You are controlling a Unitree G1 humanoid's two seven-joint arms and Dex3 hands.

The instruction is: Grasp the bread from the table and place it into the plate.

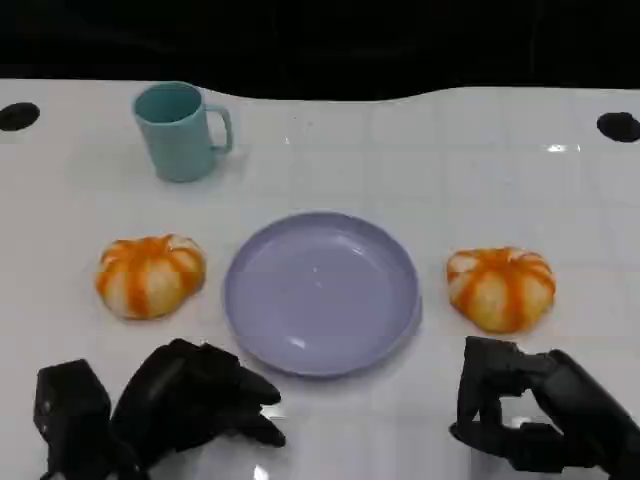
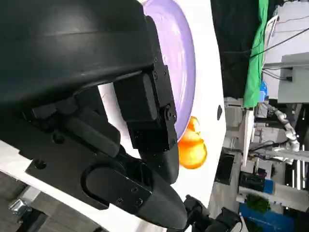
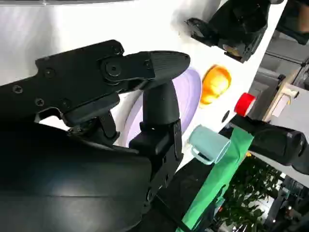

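Observation:
Two round orange-and-white breads lie on the white table, the left bread (image 1: 150,275) and the right bread (image 1: 500,288), on either side of an empty lavender plate (image 1: 320,292). My left hand (image 1: 195,405) rests near the front edge, below the left bread, fingers apart and holding nothing. Just below the right bread is my right hand (image 1: 530,415), its fingers nearly closed and holding nothing. The left wrist view shows the plate (image 2: 181,58) and the right bread (image 2: 192,150) beyond it. The right wrist view shows the plate (image 3: 192,94), the left bread (image 3: 215,84) and my left hand (image 3: 236,24).
A teal mug (image 1: 183,130) stands at the back left, well behind the plate; it also appears in the right wrist view as the mug (image 3: 207,145). Two dark holes (image 1: 18,116) mark the table's far corners. A red object (image 3: 245,103) sits off the table.

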